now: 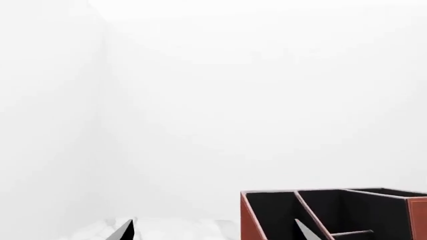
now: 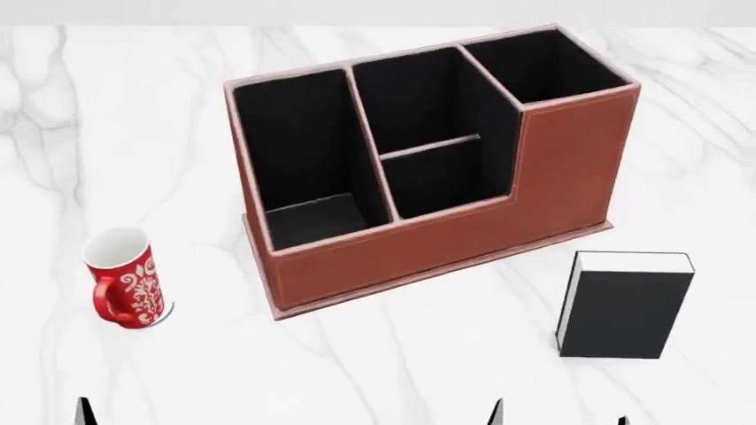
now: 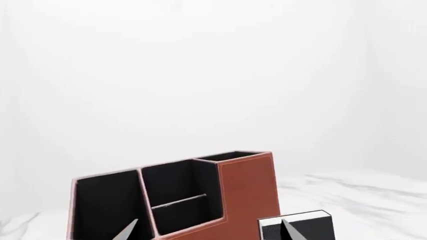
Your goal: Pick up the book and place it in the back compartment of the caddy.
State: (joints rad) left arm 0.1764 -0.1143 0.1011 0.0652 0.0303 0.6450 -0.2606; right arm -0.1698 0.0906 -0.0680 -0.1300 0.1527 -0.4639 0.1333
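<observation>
The book [image 2: 622, 304] stands upright on the marble table [image 2: 390, 363], black cover towards the robot, just to the right of the caddy [image 2: 431, 159] and a little nearer the robot, touching nothing; it is untouched, so the step in hand is the reach and grasp. The right gripper [image 3: 207, 231] shows only as two dark fingertips set well apart with nothing between them, so it looks open and empty; the left gripper [image 1: 213, 231] likewise shows two separated tips and holds nothing. The book sits on the right side, so the right arm looks the natural choice; I would bring it down over the book with the jaws across the shorter width, pinching the front and back covers, since the book stands upright; the fingertips must come down on both sides without pushing the book towards the caddy wall. The back compartment [image 2: 428, 96] appears to be the cell behind the low divider in the middle of the caddy; the book is already upright to enter it, so a grip that leaves one end free would help. The mug [image 2: 123, 277] stands well apart on the left and should not interfere.
</observation>
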